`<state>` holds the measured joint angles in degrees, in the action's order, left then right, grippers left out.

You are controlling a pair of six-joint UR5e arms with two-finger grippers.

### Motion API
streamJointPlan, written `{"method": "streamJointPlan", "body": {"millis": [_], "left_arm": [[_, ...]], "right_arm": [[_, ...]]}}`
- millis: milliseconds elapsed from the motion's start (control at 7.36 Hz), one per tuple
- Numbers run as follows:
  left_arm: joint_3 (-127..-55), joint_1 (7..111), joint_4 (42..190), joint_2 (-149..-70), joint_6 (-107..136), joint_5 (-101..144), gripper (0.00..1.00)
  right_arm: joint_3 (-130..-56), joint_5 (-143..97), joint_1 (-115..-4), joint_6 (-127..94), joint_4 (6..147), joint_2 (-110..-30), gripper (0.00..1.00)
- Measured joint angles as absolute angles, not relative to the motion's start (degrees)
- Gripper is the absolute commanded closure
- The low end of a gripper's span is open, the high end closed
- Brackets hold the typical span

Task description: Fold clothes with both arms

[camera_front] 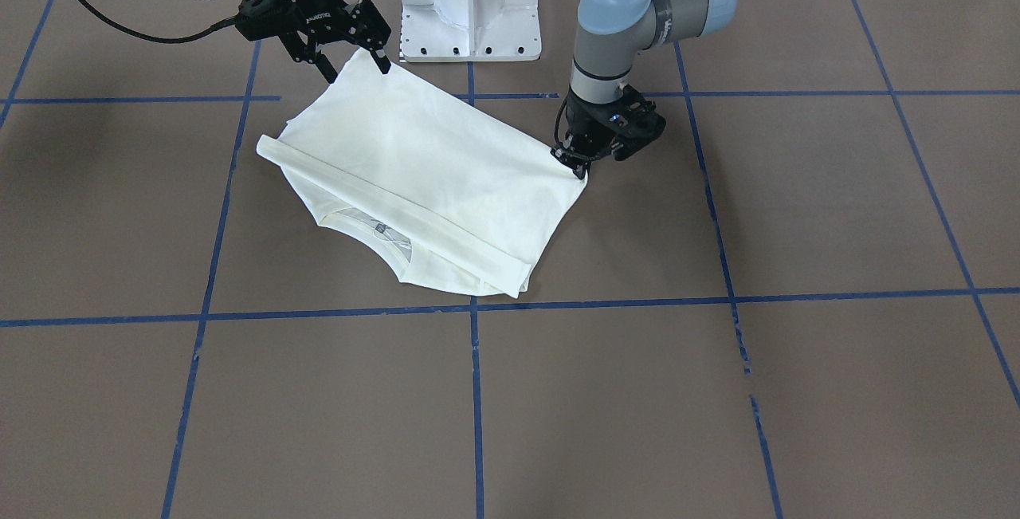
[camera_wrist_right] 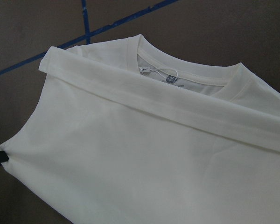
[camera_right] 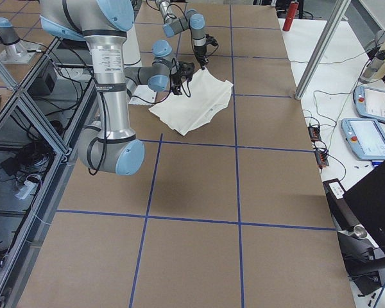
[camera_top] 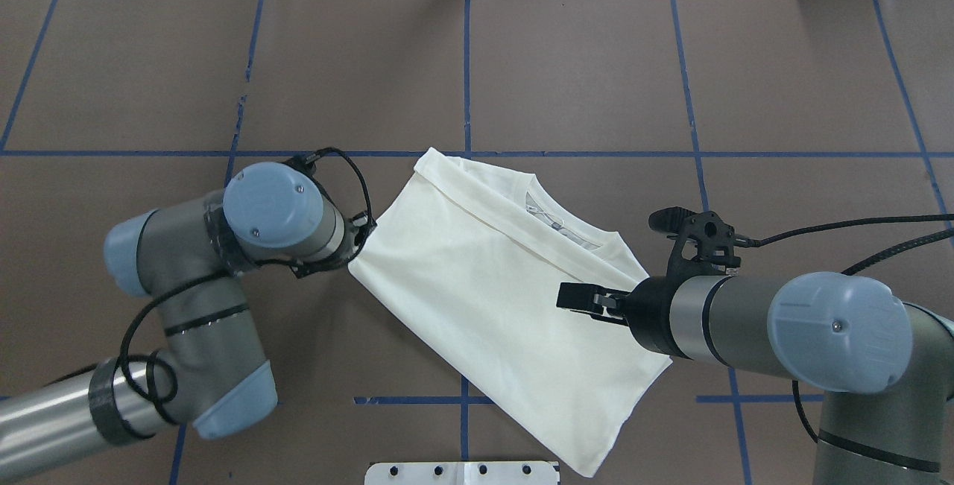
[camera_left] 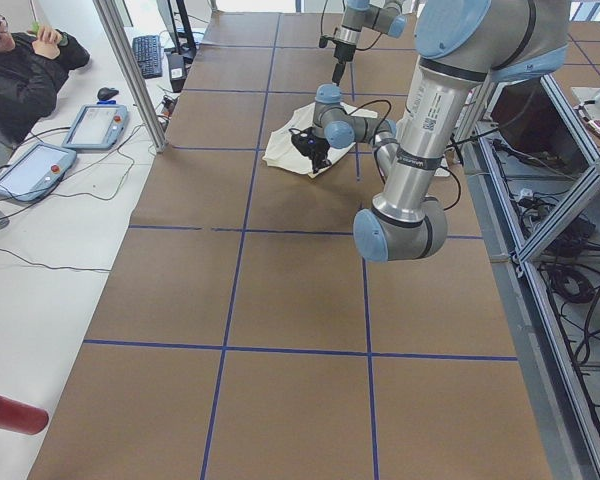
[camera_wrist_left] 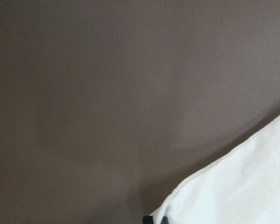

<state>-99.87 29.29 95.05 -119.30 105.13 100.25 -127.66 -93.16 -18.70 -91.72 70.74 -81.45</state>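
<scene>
The cream shirt (camera_front: 430,176) lies folded on the brown table, plain side up, with a folded band across it and the collar (camera_top: 555,220) and its label showing. My left gripper (camera_front: 575,162) sits low at the shirt's side corner, shut on that corner; its wrist view shows only the cloth edge (camera_wrist_left: 242,186) and a black fingertip (camera_wrist_left: 155,219). My right gripper (camera_front: 357,66) hangs open above the shirt's corner nearest the base, fingers spread and holding nothing. From the right wrist view only part of the shirt (camera_wrist_right: 144,154) shows below, close up, with the collar and the folded band.
The white base block (camera_front: 470,1) stands just behind the shirt. Blue tape lines (camera_front: 476,391) cross the brown table. A person (camera_left: 20,70) sits at a side desk with teach pendants (camera_left: 95,125). A red cylinder (camera_left: 10,412) lies off the table's end.
</scene>
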Motion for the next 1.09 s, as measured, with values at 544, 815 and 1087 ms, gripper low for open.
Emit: {"method": "streamJointPlan", "body": {"millis": [544, 815, 1087], "left_arm": [[-73.09, 42.15, 108.25, -134.1, 93.25, 100.03, 1.0], [-60.53, 43.12, 117.25, -141.65, 91.3, 99.46, 1.0], [-54.26, 43.27, 122.45, -144.08, 89.84, 98.36, 1.0]], "right_arm": [[-126.93, -92.62, -18.72, -91.76, 70.75, -81.6, 0.0], [-126.18, -92.56, -18.67, -91.76, 70.75, -81.47, 0.0], [-125.96, -92.49, -18.58, -91.7, 70.75, -81.38, 0.0]]}}
